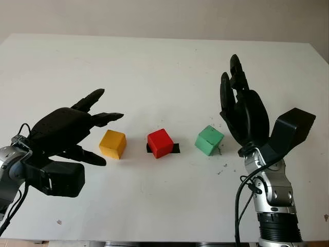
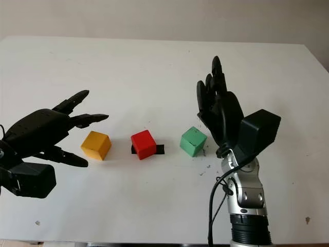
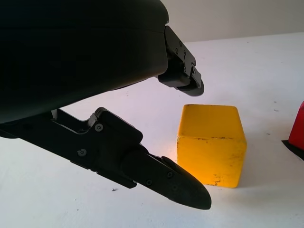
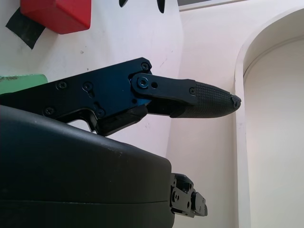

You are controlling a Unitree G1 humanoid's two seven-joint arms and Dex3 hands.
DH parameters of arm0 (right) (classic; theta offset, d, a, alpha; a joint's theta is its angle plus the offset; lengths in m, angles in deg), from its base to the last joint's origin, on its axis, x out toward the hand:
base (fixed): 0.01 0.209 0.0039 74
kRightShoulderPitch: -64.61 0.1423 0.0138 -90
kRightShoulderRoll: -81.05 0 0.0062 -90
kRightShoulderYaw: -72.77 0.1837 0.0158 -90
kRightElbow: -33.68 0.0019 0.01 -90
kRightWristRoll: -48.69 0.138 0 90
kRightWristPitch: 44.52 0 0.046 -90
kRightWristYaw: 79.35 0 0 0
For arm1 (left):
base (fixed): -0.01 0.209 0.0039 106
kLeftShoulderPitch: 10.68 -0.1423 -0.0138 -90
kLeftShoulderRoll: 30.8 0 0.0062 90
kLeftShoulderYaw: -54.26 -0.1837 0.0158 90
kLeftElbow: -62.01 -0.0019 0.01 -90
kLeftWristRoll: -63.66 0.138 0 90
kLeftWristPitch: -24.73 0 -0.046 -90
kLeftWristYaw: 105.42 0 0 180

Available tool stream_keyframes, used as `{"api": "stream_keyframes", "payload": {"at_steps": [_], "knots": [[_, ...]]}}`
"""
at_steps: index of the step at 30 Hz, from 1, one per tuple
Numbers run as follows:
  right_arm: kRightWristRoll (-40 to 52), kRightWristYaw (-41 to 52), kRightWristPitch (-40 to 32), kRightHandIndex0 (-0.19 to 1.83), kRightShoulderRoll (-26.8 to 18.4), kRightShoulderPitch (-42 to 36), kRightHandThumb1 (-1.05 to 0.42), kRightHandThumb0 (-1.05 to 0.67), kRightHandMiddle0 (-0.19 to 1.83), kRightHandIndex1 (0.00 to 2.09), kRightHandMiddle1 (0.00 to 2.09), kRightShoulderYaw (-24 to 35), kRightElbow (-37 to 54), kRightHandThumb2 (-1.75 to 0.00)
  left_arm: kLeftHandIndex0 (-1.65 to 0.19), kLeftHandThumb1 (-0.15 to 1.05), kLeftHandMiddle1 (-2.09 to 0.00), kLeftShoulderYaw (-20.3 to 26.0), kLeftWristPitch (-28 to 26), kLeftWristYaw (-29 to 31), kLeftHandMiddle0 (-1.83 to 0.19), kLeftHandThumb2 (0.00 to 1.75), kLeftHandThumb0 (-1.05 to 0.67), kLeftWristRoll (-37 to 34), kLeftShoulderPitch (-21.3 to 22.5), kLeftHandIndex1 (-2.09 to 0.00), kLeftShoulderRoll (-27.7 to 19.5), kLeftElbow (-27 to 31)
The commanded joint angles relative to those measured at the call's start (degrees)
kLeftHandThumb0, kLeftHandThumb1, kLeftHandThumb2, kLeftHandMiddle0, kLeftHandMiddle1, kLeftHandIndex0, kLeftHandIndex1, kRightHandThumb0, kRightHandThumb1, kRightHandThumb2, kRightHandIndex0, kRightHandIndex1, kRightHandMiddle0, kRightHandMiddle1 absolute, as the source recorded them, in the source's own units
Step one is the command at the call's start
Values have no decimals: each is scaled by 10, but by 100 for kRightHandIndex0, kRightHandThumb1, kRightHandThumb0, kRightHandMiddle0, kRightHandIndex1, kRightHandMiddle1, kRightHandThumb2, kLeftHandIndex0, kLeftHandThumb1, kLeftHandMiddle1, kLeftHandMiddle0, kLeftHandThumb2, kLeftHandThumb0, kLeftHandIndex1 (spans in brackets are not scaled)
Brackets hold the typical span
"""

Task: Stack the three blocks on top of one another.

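Note:
Three blocks stand in a row on the white table [image 1: 154,67]: a yellow block [image 1: 112,144] on the left, a red block [image 1: 160,142] in the middle on a strip of black tape [image 1: 175,148], and a green block [image 1: 209,140] on the right. My left hand [image 1: 97,135] hovers open just left of the yellow block [image 3: 211,145], its fingers on either side of the block's near corner without touching it. My right hand [image 1: 237,98] stands open and upright just right of the green block [image 4: 21,81], palm toward it. All blocks sit apart on the table.
The table's far edge meets a pale wall. A small speck [image 1: 59,222] lies near the front left edge, and a few dark crumbs [image 1: 222,167] lie in front of the green block. Bare table stretches behind the blocks.

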Motion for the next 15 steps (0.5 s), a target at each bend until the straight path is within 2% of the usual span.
{"api": "stream_keyframes", "payload": {"at_steps": [1,4,8,15], "knots": [[2,1,0,-19,-7,3,-105,-72,-19,0,0,3,5,-54,-17,89,-6,-5,7,-9,10,6,-63,2,-6,-84,1,-4],[2,0,-2,-19,-7,3,-105,-72,-19,0,0,4,4,-54,-6,95,-6,-5,7,-13,8,6,-56,1,-7,-119,3,-6],[1,-1,0,-19,-5,3,-105,-72,-19,0,0,4,4,-54,-3,103,-6,-7,17,-19,6,8,-48,-2,-4,-135,3,-18],[2,1,-3,-19,-6,2,-105,-71,-19,0,0,6,6,-55,-1,105,-5,-4,16,5,5,11,-42,-49,0,-147,15,-28]]}}
